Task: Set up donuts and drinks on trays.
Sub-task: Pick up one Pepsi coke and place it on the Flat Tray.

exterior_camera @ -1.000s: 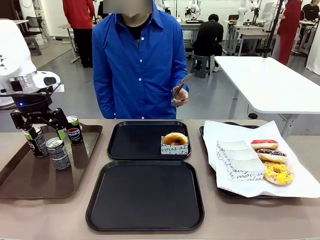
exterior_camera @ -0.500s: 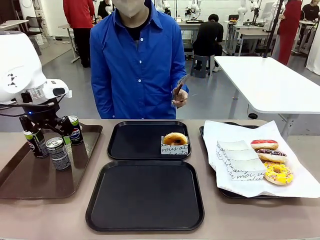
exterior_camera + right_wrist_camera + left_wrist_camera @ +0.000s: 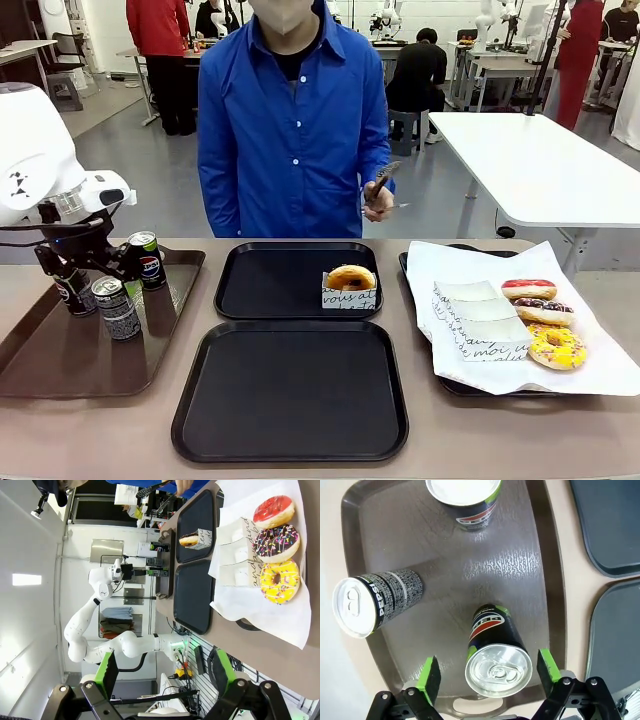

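Observation:
Three drinks stand on a brown tray (image 3: 60, 365) at the left: one can at the back (image 3: 148, 260), one at the left (image 3: 70, 292), one nearer (image 3: 118, 308). My left gripper (image 3: 85, 264) hangs open above them. In the left wrist view its green pads (image 3: 430, 676) flank the top of the nearest can (image 3: 497, 666) without touching it. Two black trays lie in the middle. The far tray (image 3: 270, 285) holds a donut in a paper sleeve (image 3: 350, 285); the near tray (image 3: 290, 395) is bare. My right gripper (image 3: 165, 672) is open and holds nothing.
A paper-lined tray (image 3: 440, 270) at the right carries a red-iced donut (image 3: 528, 290), a chocolate one (image 3: 545, 312), a yellow one (image 3: 556, 347) and spare paper sleeves (image 3: 480, 320). A person in a blue shirt stands at the far side holding tongs (image 3: 382, 180).
My left gripper has come down a little over the cans, still open. The person has shifted to the right, the tongs hand moving with them.

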Action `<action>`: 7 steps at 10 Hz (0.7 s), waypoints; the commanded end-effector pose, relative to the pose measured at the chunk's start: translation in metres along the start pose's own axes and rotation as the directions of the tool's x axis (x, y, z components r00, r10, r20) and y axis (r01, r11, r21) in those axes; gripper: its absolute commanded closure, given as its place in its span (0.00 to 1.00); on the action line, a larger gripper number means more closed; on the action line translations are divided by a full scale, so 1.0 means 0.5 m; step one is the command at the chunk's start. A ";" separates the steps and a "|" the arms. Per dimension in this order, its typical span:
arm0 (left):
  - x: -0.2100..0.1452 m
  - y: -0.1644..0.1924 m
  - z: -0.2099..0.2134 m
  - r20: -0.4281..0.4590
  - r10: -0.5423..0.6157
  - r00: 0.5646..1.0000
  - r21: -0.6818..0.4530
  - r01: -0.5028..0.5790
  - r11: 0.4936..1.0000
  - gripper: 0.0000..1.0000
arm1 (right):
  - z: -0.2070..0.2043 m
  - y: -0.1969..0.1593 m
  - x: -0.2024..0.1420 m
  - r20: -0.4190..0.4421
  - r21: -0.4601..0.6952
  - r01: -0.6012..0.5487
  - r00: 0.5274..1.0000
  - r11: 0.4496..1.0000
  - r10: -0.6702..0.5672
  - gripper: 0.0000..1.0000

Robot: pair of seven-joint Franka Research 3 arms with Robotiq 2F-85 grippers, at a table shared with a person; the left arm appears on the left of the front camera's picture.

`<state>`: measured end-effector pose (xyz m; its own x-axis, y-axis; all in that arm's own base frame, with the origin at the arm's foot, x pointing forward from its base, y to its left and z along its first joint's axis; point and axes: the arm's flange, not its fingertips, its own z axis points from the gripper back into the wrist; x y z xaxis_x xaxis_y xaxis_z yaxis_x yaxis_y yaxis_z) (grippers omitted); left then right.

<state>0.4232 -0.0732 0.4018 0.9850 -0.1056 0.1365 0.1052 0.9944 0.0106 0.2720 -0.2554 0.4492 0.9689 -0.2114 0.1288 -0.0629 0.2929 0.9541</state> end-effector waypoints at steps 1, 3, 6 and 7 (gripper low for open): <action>0.007 -0.004 -0.011 0.004 0.027 1.000 0.002 -0.027 1.000 0.00 | 0.001 0.002 -0.001 0.001 0.009 -0.002 1.000 1.000 0.002 0.00; 0.005 -0.003 -0.030 0.004 0.042 0.999 -0.023 -0.041 0.999 0.00 | 0.001 0.002 -0.001 0.001 0.009 -0.002 1.000 1.000 0.002 0.00; 0.024 -0.011 -0.045 -0.018 0.048 0.999 -0.027 -0.048 0.998 0.00 | 0.001 0.002 -0.001 0.001 0.009 -0.002 1.000 1.000 0.002 0.00; 0.031 -0.014 -0.046 -0.020 0.043 0.999 -0.024 -0.044 0.999 0.00 | 0.001 0.002 -0.001 0.001 0.009 -0.002 1.000 1.000 0.002 0.00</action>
<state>0.4334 -0.0745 0.3802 0.9901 -0.0924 0.1059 0.0935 0.9956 -0.0054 0.2720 -0.2554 0.4492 0.9689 -0.2114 0.1288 -0.0629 0.2929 0.9541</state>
